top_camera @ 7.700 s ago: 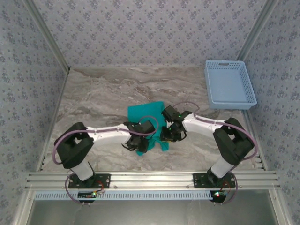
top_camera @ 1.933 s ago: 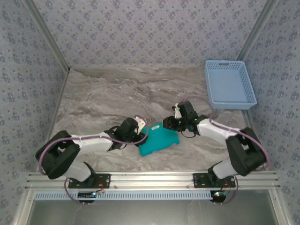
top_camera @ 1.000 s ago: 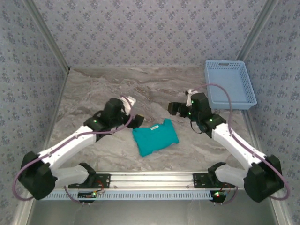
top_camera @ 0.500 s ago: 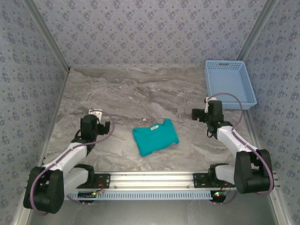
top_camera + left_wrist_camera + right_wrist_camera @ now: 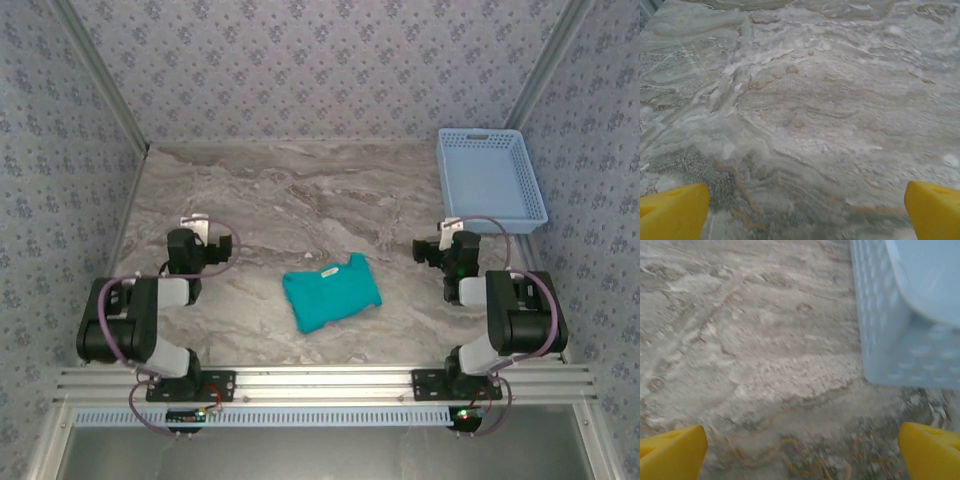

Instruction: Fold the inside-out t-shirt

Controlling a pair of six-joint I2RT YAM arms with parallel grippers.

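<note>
shirt [image 5: 332, 292] lying folded mid-frame | we are holding left fingers [image 5: 671, 214] and right fingers [image 5: 670, 454] apart, empty | judging task done

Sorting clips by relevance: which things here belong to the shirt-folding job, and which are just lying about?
Belongs to the job: teal t-shirt, folded on the table; left gripper, open; right gripper, open.
Just lying about: light blue basket, far right.
</note>
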